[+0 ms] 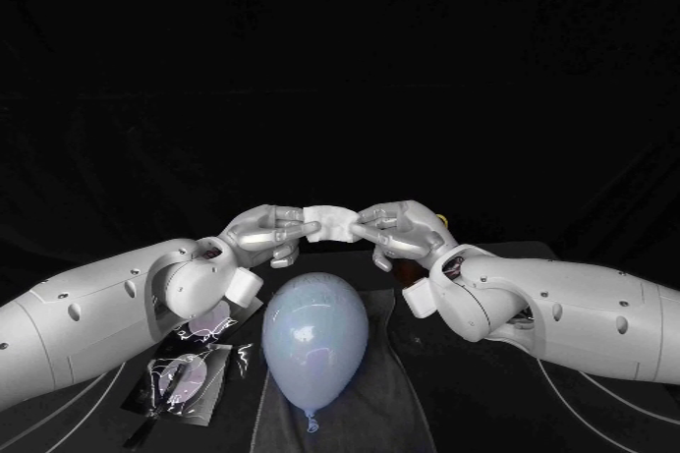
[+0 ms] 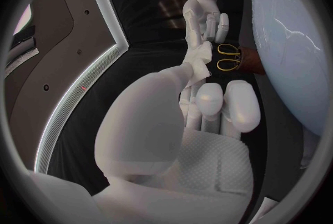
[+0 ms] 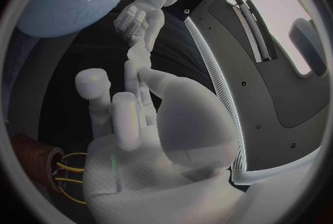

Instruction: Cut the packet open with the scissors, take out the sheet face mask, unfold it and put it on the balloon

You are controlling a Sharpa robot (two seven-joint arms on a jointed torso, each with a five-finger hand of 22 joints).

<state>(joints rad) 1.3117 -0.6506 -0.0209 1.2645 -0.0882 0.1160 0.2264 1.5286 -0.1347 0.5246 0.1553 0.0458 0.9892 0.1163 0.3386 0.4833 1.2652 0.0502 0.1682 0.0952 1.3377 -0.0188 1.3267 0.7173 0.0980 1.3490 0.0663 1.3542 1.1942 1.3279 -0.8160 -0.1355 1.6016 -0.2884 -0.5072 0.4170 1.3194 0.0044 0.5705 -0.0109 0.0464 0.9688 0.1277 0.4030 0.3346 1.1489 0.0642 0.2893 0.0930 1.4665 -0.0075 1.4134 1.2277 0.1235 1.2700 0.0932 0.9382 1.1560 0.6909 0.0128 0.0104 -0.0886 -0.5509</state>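
Note:
A folded white sheet face mask [image 1: 330, 220] hangs in the air between my two hands, above the far end of the balloon. My left hand [image 1: 269, 235] pinches its left edge and my right hand [image 1: 404, 232] pinches its right edge. The pale blue balloon [image 1: 314, 340] lies lengthwise on the table below them, knot toward me. In the left wrist view the mask [image 2: 201, 63] sits at the tips of my left hand [image 2: 201, 101], with the right hand [image 2: 205, 1] meeting it and the balloon [image 2: 291, 40] beside. The right wrist view shows my right hand [image 3: 132, 118] reaching toward the left hand [image 3: 149, 7], the mask between them.
The cut-open packet [image 1: 185, 374] lies on the table at the near left, beside the balloon. The yellow-handled scissors [image 2: 227, 57] stand in a brown holder [image 3: 31, 152] under my right hand. A dark mat [image 1: 382, 374] lies under the balloon.

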